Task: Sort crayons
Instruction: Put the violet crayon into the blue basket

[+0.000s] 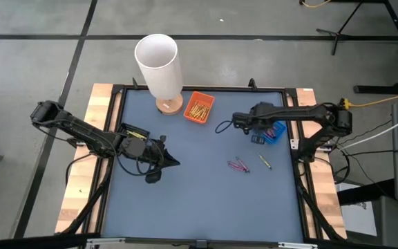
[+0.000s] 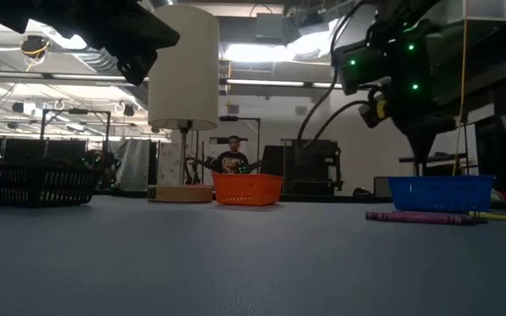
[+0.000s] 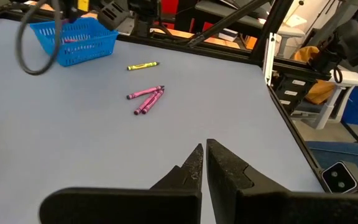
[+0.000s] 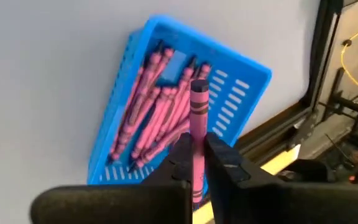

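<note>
My right gripper [image 4: 197, 149] is shut on one purple crayon [image 4: 198, 106], above the blue tray [image 4: 241, 68], which holds several purple crayons [image 4: 151, 106]. In the high view this gripper [image 1: 258, 137] is at the tray's [image 1: 277, 131] left side. Purple crayons [image 1: 238, 164] and one yellow crayon [image 1: 264, 162] lie loose on the table. The orange tray [image 1: 199, 107] holds yellow crayons. My left gripper [image 1: 173, 163] is shut and empty above the table's left half; in the left wrist view [image 3: 204, 163] it faces the loose crayons [image 3: 146, 99]. My right gripper pinches the purple crayon's shaft [image 4: 197, 134] between its two fingers. The crayon lies along the fingers, and its free end [image 4: 199, 87] sticks out past the fingertips toward the blue tray. The fingers point down from above. The crayon is lifted clear of the tray.
A white cylinder on a round wooden base [image 1: 159, 66] stands at the far edge beside the orange tray. A black cable loop [image 1: 223, 126] lies left of the right gripper. A dark basket [image 2: 29, 184] shows at the left of the low view. A raised black frame [image 1: 112, 124] borders the table.
</note>
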Tool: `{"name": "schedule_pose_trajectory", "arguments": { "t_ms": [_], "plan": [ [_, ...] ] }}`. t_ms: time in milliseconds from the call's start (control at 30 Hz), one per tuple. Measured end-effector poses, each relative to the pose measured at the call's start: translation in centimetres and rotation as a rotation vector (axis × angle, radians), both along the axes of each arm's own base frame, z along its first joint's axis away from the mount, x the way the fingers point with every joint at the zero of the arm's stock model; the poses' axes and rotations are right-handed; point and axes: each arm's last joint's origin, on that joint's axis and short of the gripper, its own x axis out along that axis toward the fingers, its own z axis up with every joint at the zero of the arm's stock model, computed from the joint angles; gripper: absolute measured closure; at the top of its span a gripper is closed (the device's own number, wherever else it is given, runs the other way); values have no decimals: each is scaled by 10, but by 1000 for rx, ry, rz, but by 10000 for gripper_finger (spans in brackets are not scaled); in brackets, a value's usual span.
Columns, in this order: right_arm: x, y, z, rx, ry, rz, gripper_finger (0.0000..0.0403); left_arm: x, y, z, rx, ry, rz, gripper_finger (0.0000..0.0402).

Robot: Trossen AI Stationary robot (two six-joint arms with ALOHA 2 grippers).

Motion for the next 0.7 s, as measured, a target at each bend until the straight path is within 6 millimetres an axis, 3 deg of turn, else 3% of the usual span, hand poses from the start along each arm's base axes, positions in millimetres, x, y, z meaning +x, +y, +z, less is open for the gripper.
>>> {"name": "schedule_pose_trajectory", "arguments": {
  "t_ms": [300, 700],
  "plan": [
    [6, -8, -3, 131, -130, -69, 384, 0, 0, 0, 0, 0, 0, 395],
    [9, -11, -12, 87, -73, -61, 384, 0, 0, 0, 0, 0, 0, 395]
  ]
}}
